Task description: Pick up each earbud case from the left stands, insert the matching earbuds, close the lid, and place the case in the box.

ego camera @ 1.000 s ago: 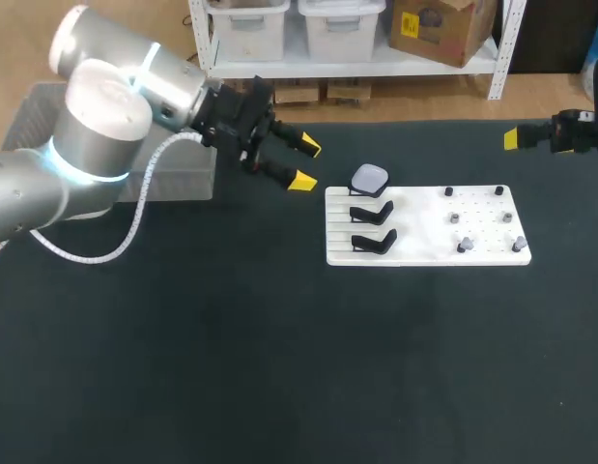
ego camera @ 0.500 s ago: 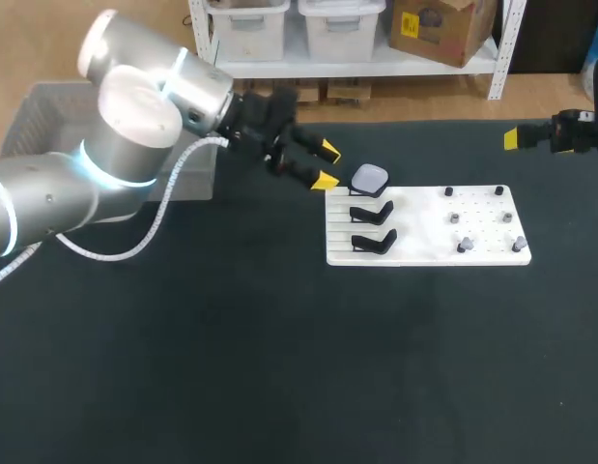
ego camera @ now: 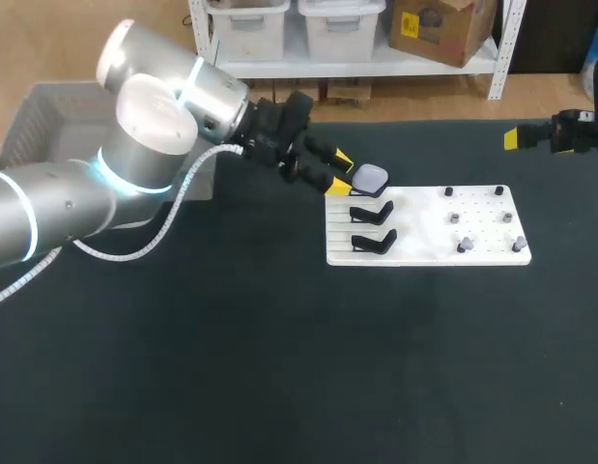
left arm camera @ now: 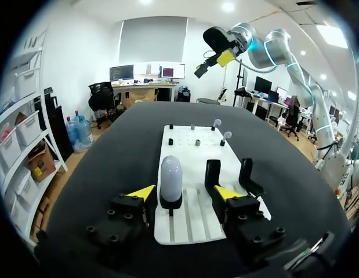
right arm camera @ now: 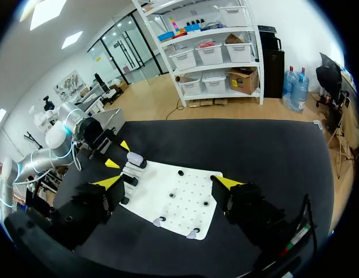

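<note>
**Left gripper open around the last case on the stands**

The left gripper (ego camera: pixel 339 173) is at the far left corner of the flat white plastic board (ego camera: pixel 424 232), at about 10 o'clock of the board in the head view. Its jaws stand part open. In the left wrist view the small pale grey rounded earbud case (left arm camera: pixel 171 176) is between the two yellow tips, with a gap on each side, so the fingers do not grip it. The case sits upright on its black stand, on the grooved part of the board.

Two more black angled stands (ego camera: pixel 373 212) are in a row at 6 o'clock of the case, and nothing is on them. At 3 o'clock on the board two small pale grey earbuds (ego camera: pixel 464 246) stand on pegs.

The right gripper (right arm camera: pixel 169 182) is well apart from the board, at about 2 o'clock of it, over the far right edge of the black table (ego camera: pixel 279 367). Its jaws are wide and hold nothing.

The grey plastic box (ego camera: pixel 28 126) is at 10 o'clock of the table, partly hidden behind the left arm.
</note>
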Available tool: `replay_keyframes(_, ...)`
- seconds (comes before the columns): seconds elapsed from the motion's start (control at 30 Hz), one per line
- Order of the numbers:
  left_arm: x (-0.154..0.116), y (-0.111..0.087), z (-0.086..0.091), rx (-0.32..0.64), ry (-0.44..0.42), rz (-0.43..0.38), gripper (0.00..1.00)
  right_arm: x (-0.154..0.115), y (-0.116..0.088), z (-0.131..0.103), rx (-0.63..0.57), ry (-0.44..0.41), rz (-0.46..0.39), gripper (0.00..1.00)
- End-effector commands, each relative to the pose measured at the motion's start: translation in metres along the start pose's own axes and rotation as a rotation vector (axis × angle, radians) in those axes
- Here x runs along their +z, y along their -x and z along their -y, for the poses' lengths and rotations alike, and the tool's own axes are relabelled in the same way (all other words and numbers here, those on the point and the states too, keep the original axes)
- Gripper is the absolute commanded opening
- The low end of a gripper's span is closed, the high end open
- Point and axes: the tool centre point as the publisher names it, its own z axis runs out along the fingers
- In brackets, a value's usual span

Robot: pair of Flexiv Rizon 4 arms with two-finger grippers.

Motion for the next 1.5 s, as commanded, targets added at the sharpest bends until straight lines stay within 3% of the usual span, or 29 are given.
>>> replay_keyframes(0.03, 0.005, 0.0, -0.004, -0.003, -0.001, -0.01, 0.56, 0.0, 0.0, 0.0, 0.0, 0.0, 0.0, 1.0)
replay_keyframes(0.1, 0.006, 0.0, -0.004, -0.005, 0.008, -0.018, 0.49, 0.0, 0.0, 0.0, 0.0, 0.0, 0.0, 1.0)
replay_keyframes(0.2, 0.009, 0.001, -0.006, -0.001, 0.006, -0.02, 0.46, 0.0, 0.0, 0.0, 0.0, 0.0, 0.0, 1.0)
replay_keyframes(1.5, 0.028, -0.003, -0.024, -0.003, 0.0, -0.04, 0.45, 0.0, 0.0, 0.0, 0.0, 0.0, 0.0, 1.0)
